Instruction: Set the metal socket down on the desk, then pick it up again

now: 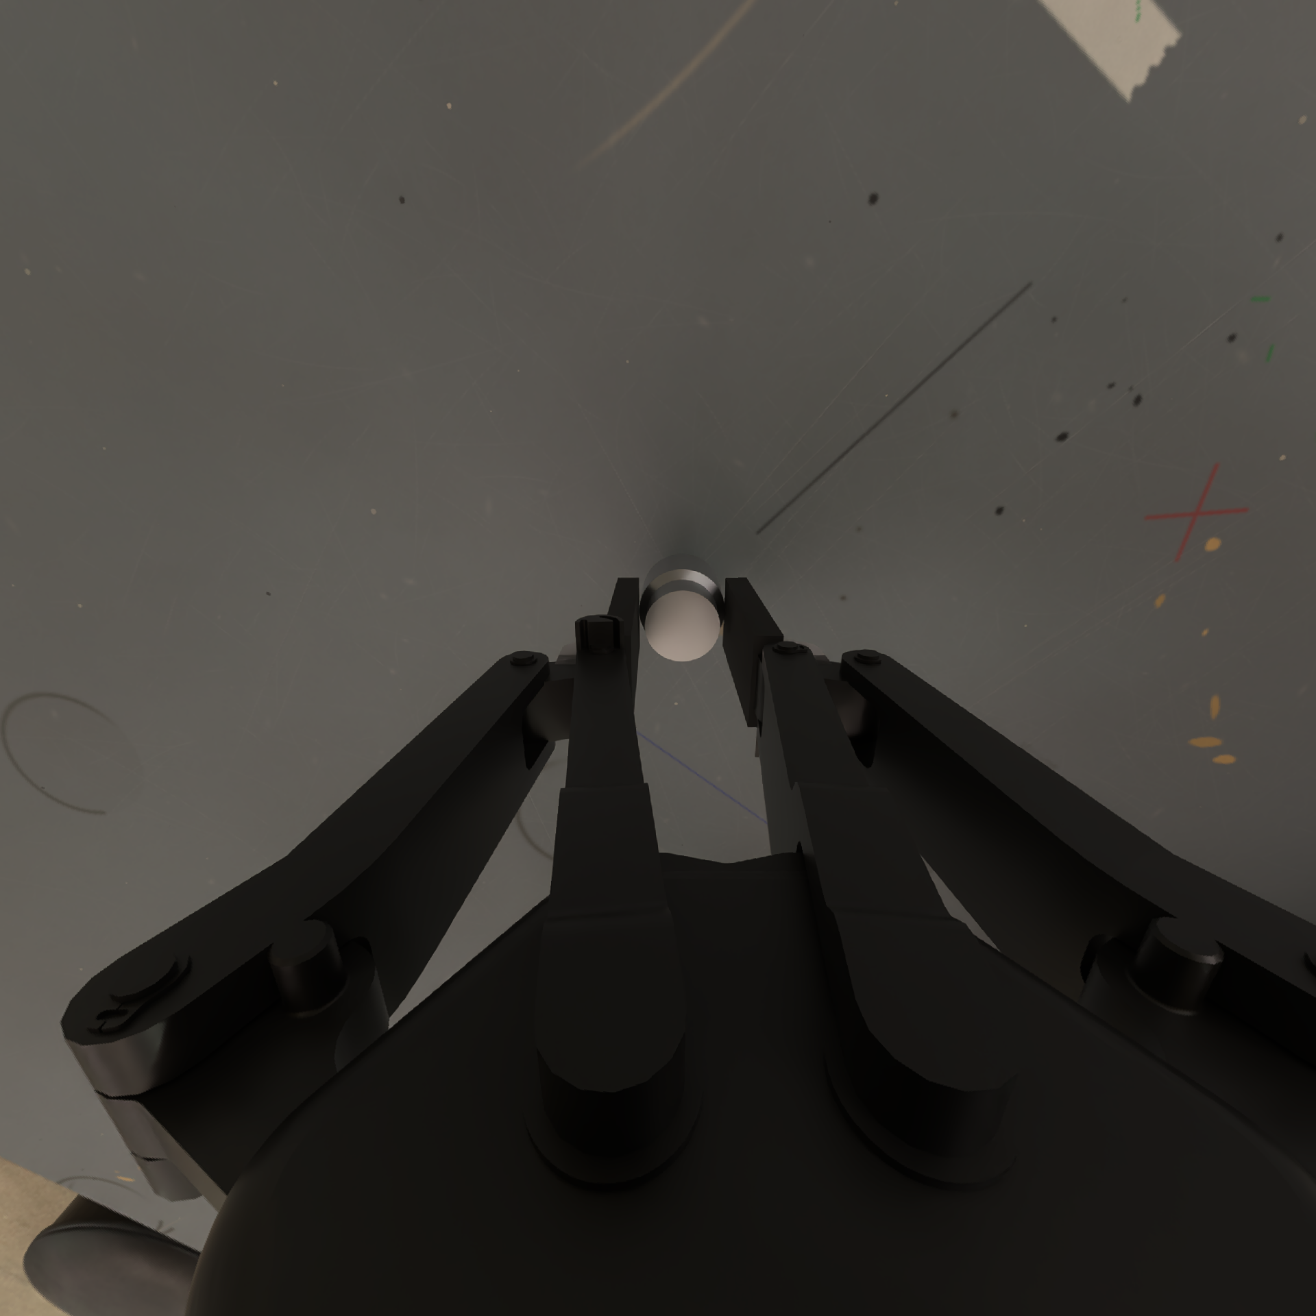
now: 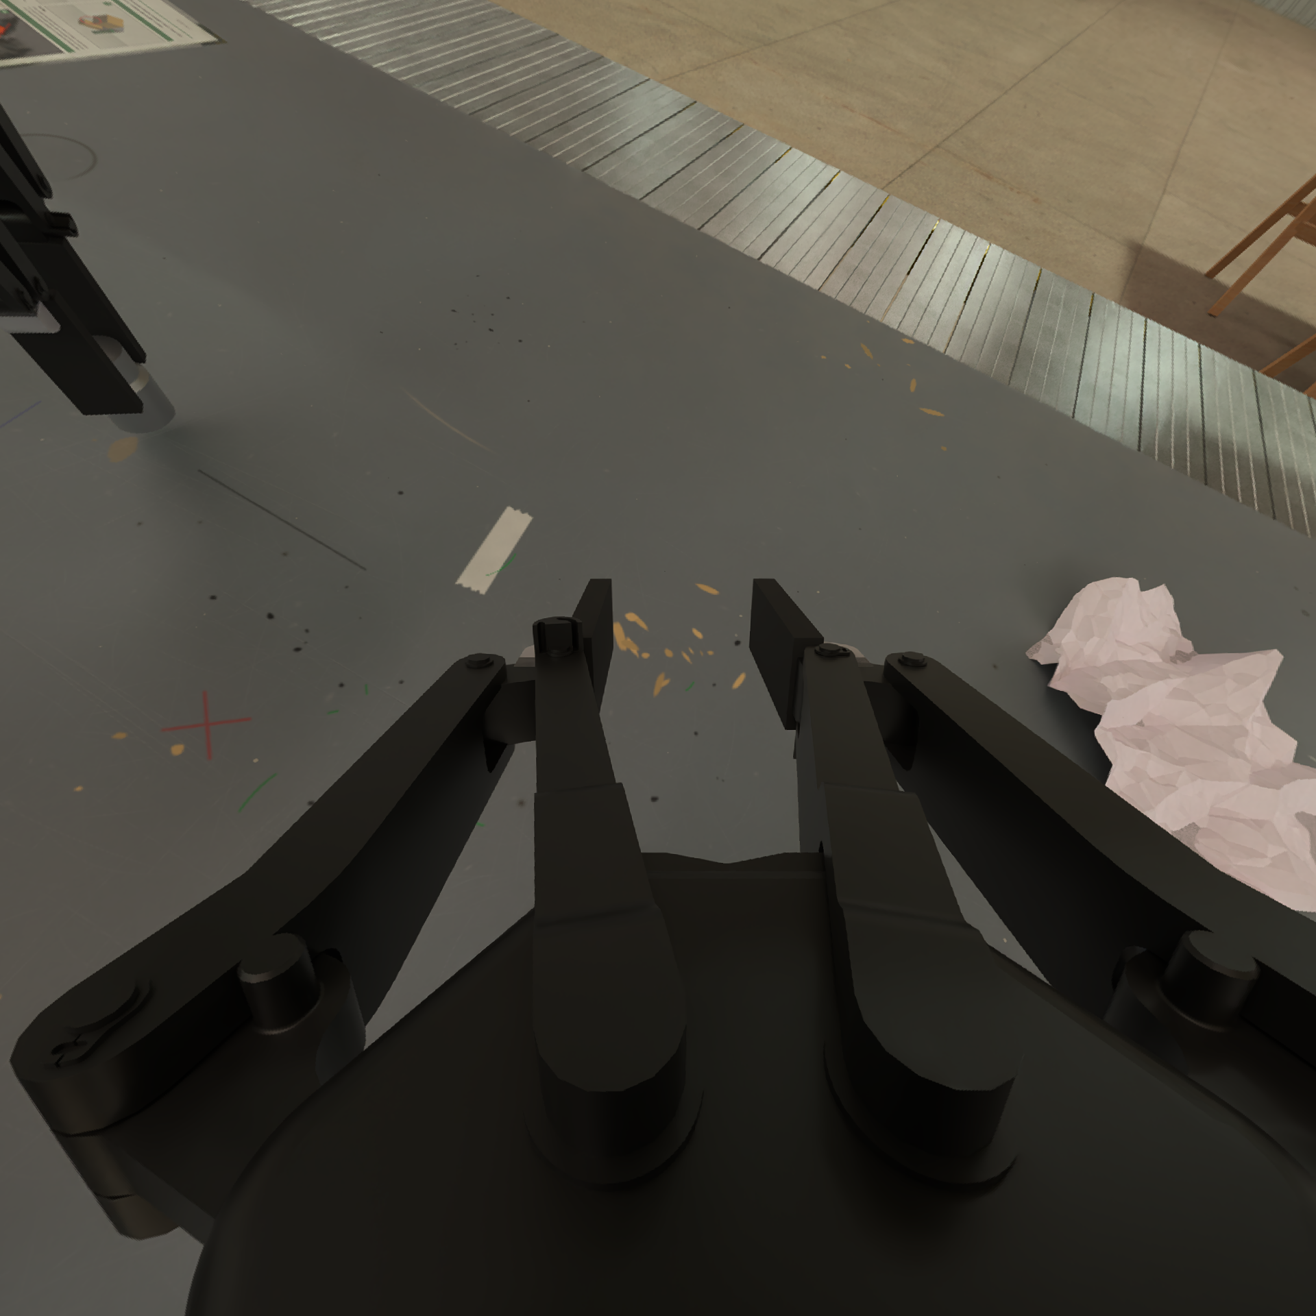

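Observation:
The metal socket (image 1: 681,618) is a short silver cylinder standing upright between my left gripper's (image 1: 681,605) two black fingertips. The fingers press on both of its sides, so the left gripper is shut on it. In the right wrist view the left gripper (image 2: 107,370) shows at the far left with the socket (image 2: 148,407) sticking out below its fingers, at or just above the grey desk (image 2: 641,427); I cannot tell whether it touches. My right gripper (image 2: 681,612) is open and empty, low over orange specks on the desk.
A crumpled white paper (image 2: 1175,719) lies right of my right gripper. A strip of tape (image 2: 495,550), a red cross mark (image 2: 206,723) and a printed sheet (image 2: 107,28) are on the desk. A ribbed metal edge (image 2: 926,249) borders the desk; a wooden chair (image 2: 1275,263) stands beyond.

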### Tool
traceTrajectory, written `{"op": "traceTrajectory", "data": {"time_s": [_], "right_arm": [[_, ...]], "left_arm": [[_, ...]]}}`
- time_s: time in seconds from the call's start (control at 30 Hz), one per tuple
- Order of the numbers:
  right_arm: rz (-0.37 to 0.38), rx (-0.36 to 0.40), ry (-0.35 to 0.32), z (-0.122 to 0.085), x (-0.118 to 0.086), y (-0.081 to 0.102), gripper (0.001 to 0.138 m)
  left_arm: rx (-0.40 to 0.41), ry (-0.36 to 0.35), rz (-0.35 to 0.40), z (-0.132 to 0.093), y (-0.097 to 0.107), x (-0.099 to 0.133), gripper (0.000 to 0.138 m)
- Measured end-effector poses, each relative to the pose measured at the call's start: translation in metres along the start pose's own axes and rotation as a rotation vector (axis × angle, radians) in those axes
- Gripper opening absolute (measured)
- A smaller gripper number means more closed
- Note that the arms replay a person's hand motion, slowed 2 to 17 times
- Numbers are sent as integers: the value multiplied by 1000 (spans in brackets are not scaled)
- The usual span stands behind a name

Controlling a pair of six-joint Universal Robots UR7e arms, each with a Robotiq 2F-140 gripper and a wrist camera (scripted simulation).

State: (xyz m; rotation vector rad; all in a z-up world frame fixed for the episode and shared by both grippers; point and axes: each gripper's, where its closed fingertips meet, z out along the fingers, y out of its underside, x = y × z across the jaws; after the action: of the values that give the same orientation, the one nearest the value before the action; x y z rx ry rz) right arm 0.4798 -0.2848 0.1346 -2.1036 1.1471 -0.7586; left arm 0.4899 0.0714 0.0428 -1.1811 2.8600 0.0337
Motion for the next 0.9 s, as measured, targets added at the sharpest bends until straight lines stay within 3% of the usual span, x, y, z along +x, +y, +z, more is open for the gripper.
{"op": "traceTrajectory", "data": {"time_s": [0.9], "right_arm": [[-3,-5,-1,1,-1,1,52]], "left_arm": [[64,-22,0,-17,-1,0,32]]}}
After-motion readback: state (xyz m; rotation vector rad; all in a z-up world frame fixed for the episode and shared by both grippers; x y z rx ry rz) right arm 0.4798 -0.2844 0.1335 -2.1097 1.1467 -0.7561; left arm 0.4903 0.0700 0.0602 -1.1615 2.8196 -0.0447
